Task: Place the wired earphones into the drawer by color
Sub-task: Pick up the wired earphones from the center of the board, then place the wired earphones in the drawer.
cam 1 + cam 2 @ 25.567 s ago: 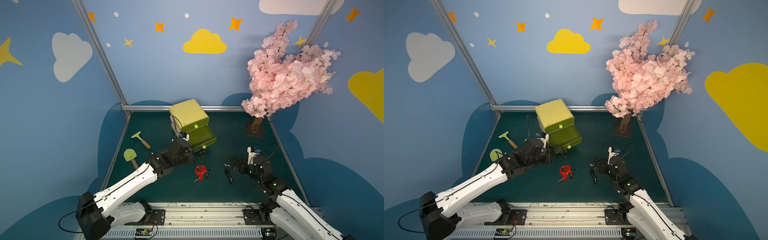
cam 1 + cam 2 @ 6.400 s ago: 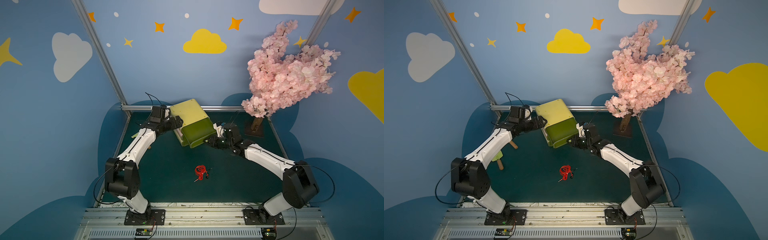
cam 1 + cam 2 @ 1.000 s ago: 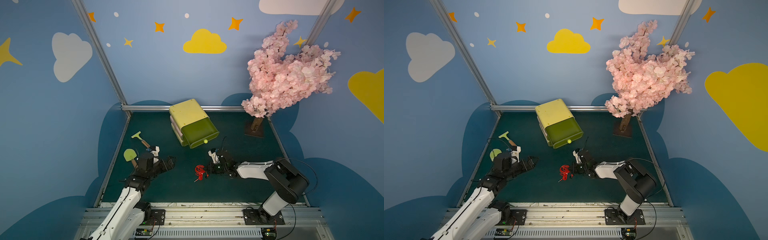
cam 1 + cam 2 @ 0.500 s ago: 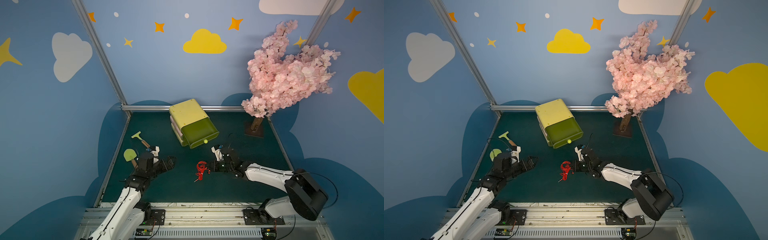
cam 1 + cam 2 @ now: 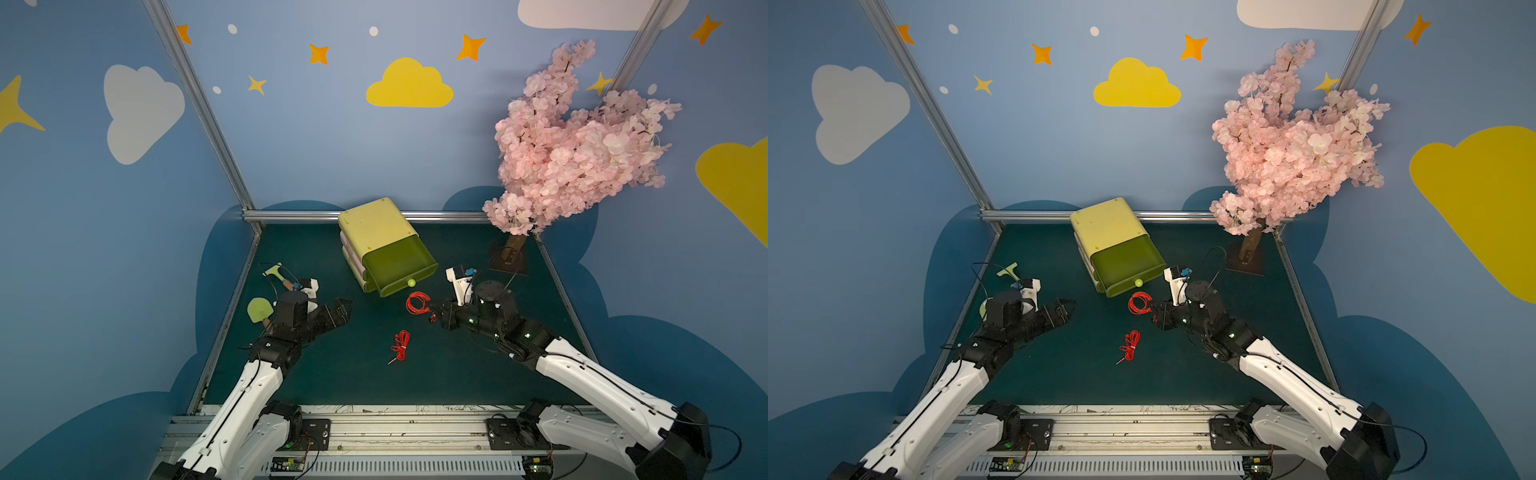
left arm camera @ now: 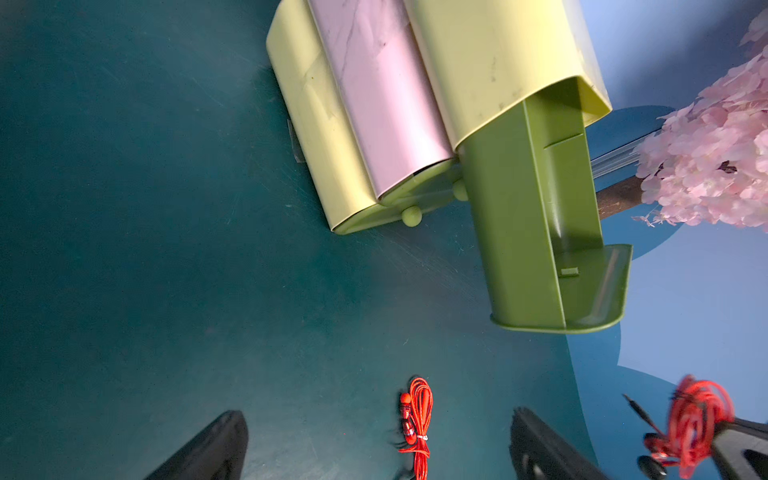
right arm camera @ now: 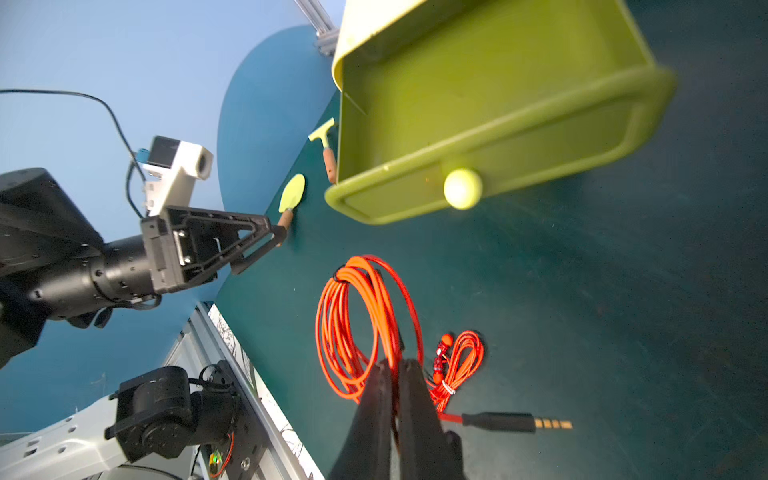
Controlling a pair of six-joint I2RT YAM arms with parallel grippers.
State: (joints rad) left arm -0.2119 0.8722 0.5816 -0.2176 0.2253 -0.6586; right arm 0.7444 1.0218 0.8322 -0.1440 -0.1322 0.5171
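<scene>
1. Red cable, thin and limp: the red coil (image 5: pixel 417 302) hangs from the right gripper (image 5: pixel 432 312), whose jaws are pinched tight on a few strands at one side of the loop; in the right wrist view the coil (image 7: pixel 365 324) fans out just ahead of the fingertips.
2. It looks featherweight and floppy, so I judge it will sway and may shed loops. A pinch across several strands together is the safer hold.
3. Beyond the held coil, just ahead of the gripper and a little above it, stands the open green drawer (image 5: pixel 399 259) of the yellow cabinet (image 5: pixel 372 224). The coil hangs just short of the drawer's front lip, near the round knob (image 5: pixel 411 282), not over the tray.
4. A second red bundle (image 5: pixel 400 345) lies on the green mat (image 5: pixel 457 374), below and behind the gripper's tips, well apart from the drawer.
5. The left gripper (image 5: pixel 343 309) hovers with jaws spread wide, holding nothing. The bundle lies ahead of it, between its fingers in the left wrist view (image 6: pixel 415 419).
</scene>
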